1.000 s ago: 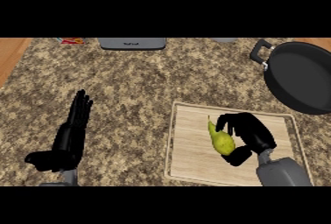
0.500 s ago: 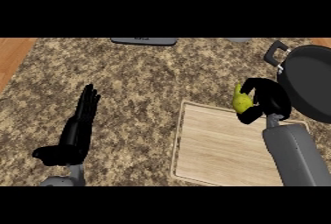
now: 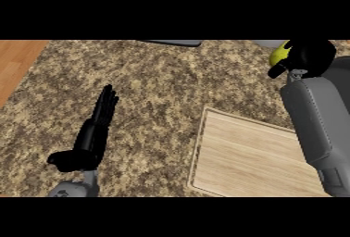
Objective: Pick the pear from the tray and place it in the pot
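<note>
Right hand: the right hand (image 3: 309, 56) is at the upper right of the view, fingers curled round the pear (image 3: 278, 56), which shows as a yellow-green patch at the hand's left side.
Pear: held up in the right hand, off the tray and well beyond its far edge; most of it is hidden by the fingers.
Left hand: the left hand (image 3: 96, 127) rests over the counter (image 3: 157, 88) at the left, fingers straight and together, holding nothing.
Tray: the wooden tray (image 3: 239, 157) lies at the lower right, partly under the right forearm; nothing lies on the part that shows.
Pot: a dark patch at the right edge behind the hand is probably the pot (image 3: 340, 69), but too little shows to be sure, and only part of its inside can be seen.
Risk 1: if the fingers let go before the pear is over the pot's opening, it would likely land on the counter and roll.
Risk 2: with the pot mostly hidden, the hand or pear could knock its rim on the way down.
Risk 3: a pear is smooth and tapered, so it may slip in the fingers if the wrist tilts.
</note>
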Available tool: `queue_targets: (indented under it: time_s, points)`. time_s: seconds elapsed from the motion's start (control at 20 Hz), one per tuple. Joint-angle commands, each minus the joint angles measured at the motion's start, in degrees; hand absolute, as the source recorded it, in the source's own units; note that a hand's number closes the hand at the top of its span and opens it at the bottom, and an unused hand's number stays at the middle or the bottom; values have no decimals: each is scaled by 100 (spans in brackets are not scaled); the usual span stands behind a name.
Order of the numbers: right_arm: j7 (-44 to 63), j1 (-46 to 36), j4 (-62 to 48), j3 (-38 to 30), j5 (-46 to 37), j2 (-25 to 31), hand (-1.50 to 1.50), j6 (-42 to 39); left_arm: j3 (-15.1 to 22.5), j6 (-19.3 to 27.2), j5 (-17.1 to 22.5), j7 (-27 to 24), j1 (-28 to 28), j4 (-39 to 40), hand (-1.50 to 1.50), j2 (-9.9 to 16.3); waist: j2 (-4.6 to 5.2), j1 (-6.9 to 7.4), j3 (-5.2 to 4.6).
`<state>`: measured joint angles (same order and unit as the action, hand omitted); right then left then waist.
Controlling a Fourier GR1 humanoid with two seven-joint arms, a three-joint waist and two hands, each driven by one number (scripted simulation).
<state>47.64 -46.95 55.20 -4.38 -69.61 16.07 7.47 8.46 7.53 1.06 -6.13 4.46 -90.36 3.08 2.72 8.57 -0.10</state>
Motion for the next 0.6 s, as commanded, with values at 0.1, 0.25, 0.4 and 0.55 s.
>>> queue_targets:
  time_s: [0.1, 0.25, 0.4, 0.55]
  points:
    - [1304, -1220, -1257, 91, -1147, 44, 150, 501, 10, -26, -49, 47, 146, 104, 0, 25, 3, 5, 1]
    - [1778, -1669, -1805, 28, -1477, 107, 150, 538, -65, -127, 61, -24, 123, 64, 0, 78, -5, -7, 0]
    - [1953, -1886, -2273, -100, -1677, 197, 150, 732, -81, -83, 54, 58, -18, 102, 0, 74, -48, -157, 7]
    - [2066, -1986, -2615, -267, -1826, 307, 150, 1008, -73, 141, -50, 177, 76, -25, 0, -33, -64, -228, 16]
